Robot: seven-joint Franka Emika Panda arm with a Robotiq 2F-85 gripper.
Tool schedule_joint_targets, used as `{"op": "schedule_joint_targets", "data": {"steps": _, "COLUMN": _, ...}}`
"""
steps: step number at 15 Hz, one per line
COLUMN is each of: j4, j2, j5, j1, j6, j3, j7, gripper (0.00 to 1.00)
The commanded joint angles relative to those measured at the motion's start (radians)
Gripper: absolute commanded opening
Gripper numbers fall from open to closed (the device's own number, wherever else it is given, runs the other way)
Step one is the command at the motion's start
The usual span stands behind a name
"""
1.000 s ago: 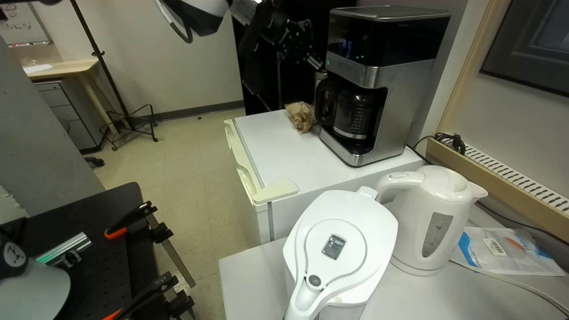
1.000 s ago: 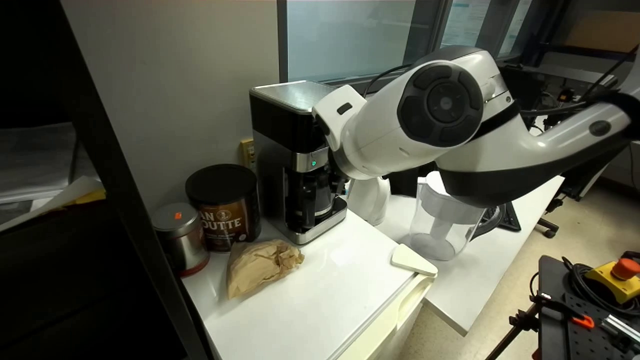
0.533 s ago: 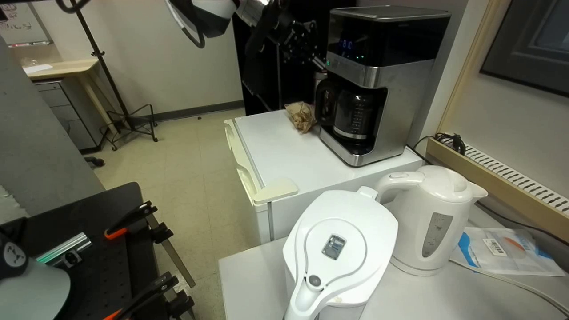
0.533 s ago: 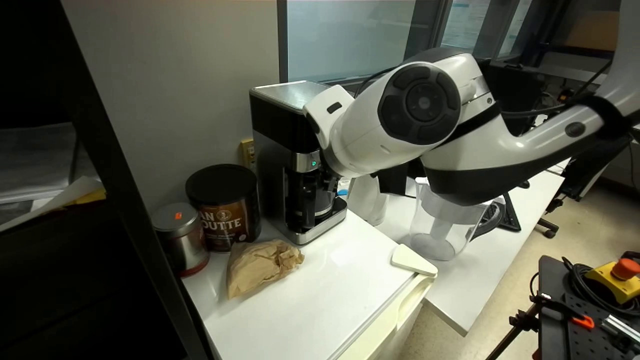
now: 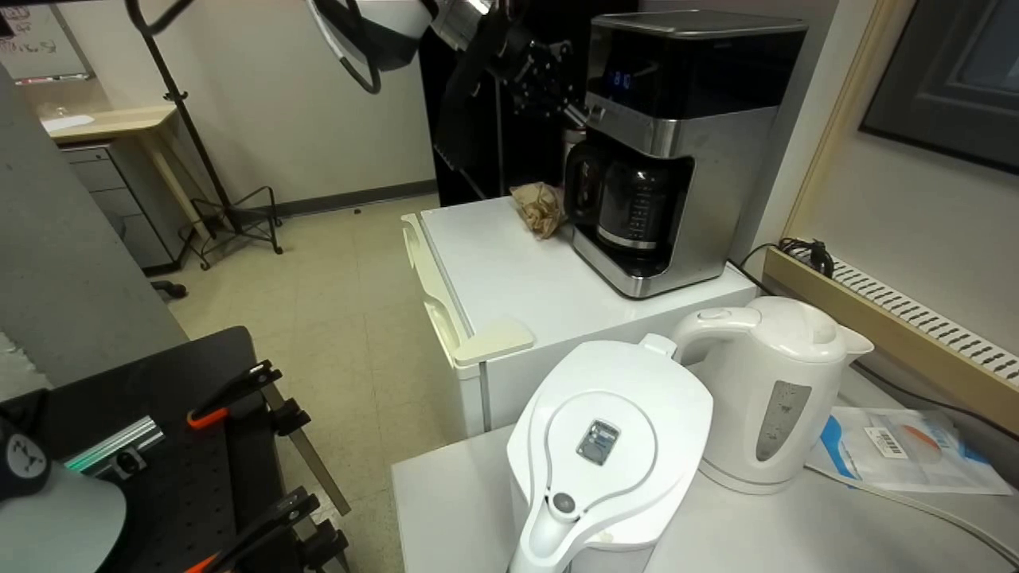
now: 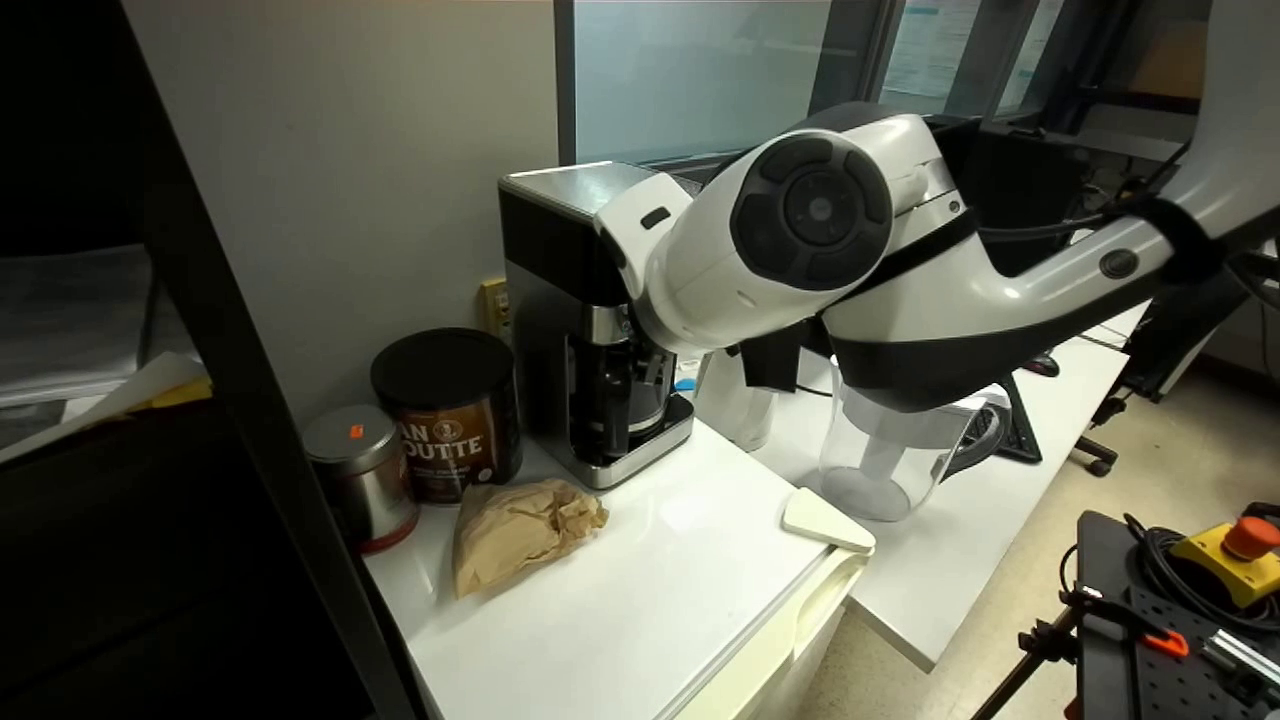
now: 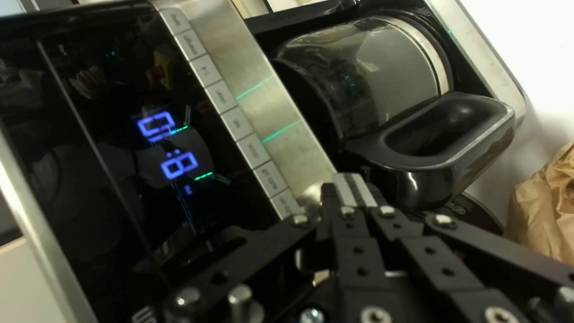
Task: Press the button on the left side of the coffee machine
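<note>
The coffee machine (image 5: pixel 728 191) is a tall black and silver drip maker with a dark glass carafe (image 5: pixel 637 208). It also shows in an exterior view (image 6: pixel 548 350) and fills much of the wrist view (image 7: pixel 107 188), with its blue clock lit. A round shiny button (image 7: pixel 312 196) sits at the end of the silver strip, partly behind my fingertips; it is unlit. My gripper (image 7: pixel 354 190) is shut and empty, its fingertips at the button end of the strip. In an exterior view the gripper (image 5: pixel 579 116) meets the trim's left front corner; contact is hard to tell.
The carafe handle (image 7: pixel 448 139) sticks out beside my fingers. A crumpled paper bag (image 6: pixel 525 530), a coffee tin (image 6: pixel 450 430) and a metal can (image 6: pixel 360 470) stand near the machine. A white kettle (image 5: pixel 768 398) and filter jug (image 5: pixel 613 469) stand on the adjoining table.
The arm has moved slightly toward the coffee machine, keeping the fingertips near its left front corner. The green button light and small green front lights, seen earlier, no longer show.
</note>
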Motion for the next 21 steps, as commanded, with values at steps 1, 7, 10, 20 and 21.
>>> {"op": "schedule_joint_targets", "data": {"steps": 1, "j4": 0.059, "j2": 0.041, "j5": -0.004, "j1": 0.008, "j6": 0.019, "j3": -0.012, "j7": -0.003, "gripper": 0.02}}
{"op": "schedule_joint_targets", "data": {"steps": 7, "j4": -0.038, "j2": -0.028, "j5": -0.043, "j1": 0.009, "j6": 0.039, "j3": -0.014, "j7": 0.022, "gripper": 0.02}}
{"op": "schedule_joint_targets", "data": {"steps": 10, "j4": -0.111, "j2": -0.076, "j5": -0.070, "j1": 0.005, "j6": 0.066, "j3": -0.010, "j7": 0.026, "gripper": 0.02}}
{"op": "schedule_joint_targets", "data": {"steps": 20, "j4": -0.380, "j2": -0.252, "j5": -0.213, "j1": -0.003, "j6": 0.114, "j3": 0.009, "j7": 0.175, "gripper": 0.00}}
{"op": "schedule_joint_targets", "data": {"steps": 21, "j4": -0.404, "j2": -0.267, "j5": -0.232, "j1": -0.004, "j6": 0.117, "j3": 0.011, "j7": 0.192, "gripper": 0.00}}
